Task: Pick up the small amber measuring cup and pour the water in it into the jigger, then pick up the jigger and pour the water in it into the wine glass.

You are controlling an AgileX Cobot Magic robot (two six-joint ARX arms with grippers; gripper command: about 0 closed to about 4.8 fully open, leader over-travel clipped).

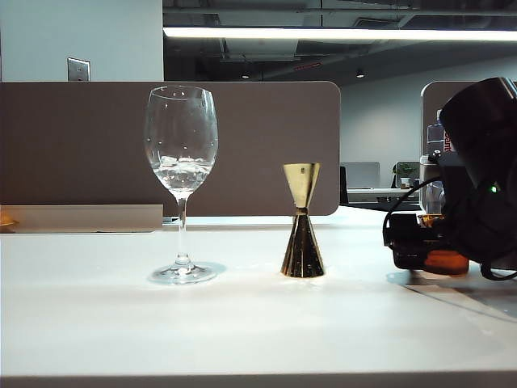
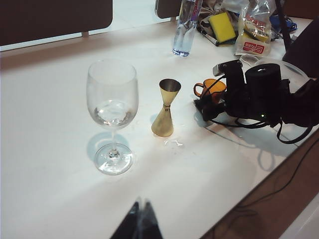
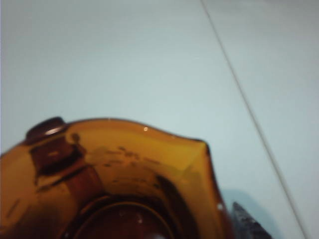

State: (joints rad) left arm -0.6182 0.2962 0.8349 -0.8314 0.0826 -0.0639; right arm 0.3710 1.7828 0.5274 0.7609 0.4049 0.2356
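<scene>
The wine glass (image 1: 181, 145) stands upright on the white table, left of centre, with clear water (image 1: 182, 174) in its bowl. To its right stands the gold jigger (image 1: 302, 226), upright, with nothing touching it. Further right the small amber measuring cup (image 1: 446, 261) rests on the table. My right gripper (image 1: 420, 242) reaches around it from the right. The right wrist view has the cup (image 3: 124, 179) in the lower left; one fingertip (image 3: 249, 226) shows beside its wall with a small gap, so the jaws are open. My left gripper (image 2: 141, 205) hangs shut and empty over the near table, short of the glass (image 2: 112, 99).
A clear plastic bottle (image 2: 185, 30), a yellow sponge (image 2: 222, 26) and a snack bag (image 2: 254, 35) lie at the table's far side behind the right arm. A brown partition (image 1: 81, 145) runs behind the table. A seam (image 3: 249, 114) crosses the tabletop.
</scene>
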